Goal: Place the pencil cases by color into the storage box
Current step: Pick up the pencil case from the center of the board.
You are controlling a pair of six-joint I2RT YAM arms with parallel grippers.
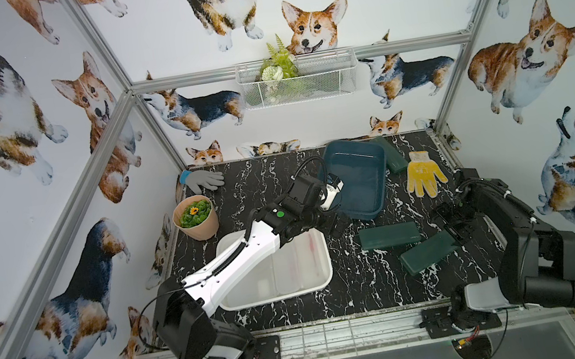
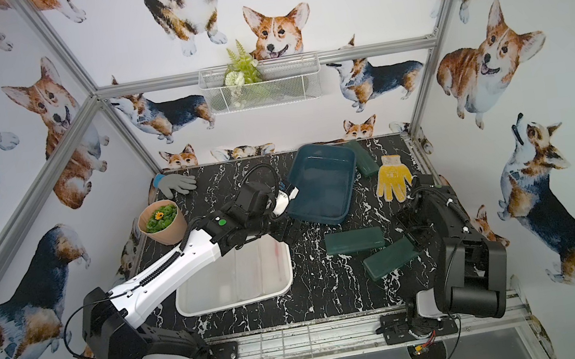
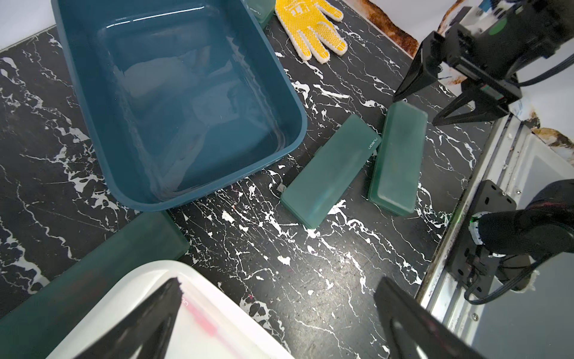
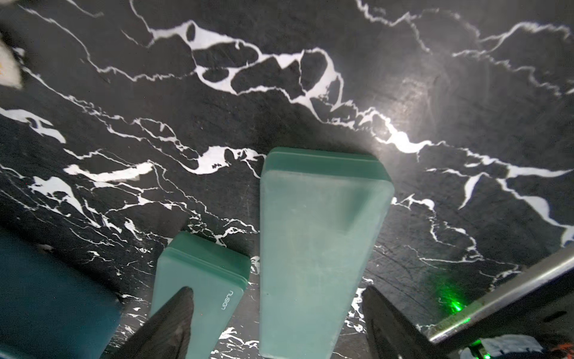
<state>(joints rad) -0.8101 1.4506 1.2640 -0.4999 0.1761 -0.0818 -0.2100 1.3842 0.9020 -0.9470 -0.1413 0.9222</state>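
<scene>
Right pincer [image 4: 278, 289] stands released, fingers [image 4: 167, 323] either side of one end of a dark green pencil case [image 4: 313, 248], lower right in both top views; left pincer [image 3: 279, 279] gapes empty above the white storage box [image 3: 130, 279].
</scene>
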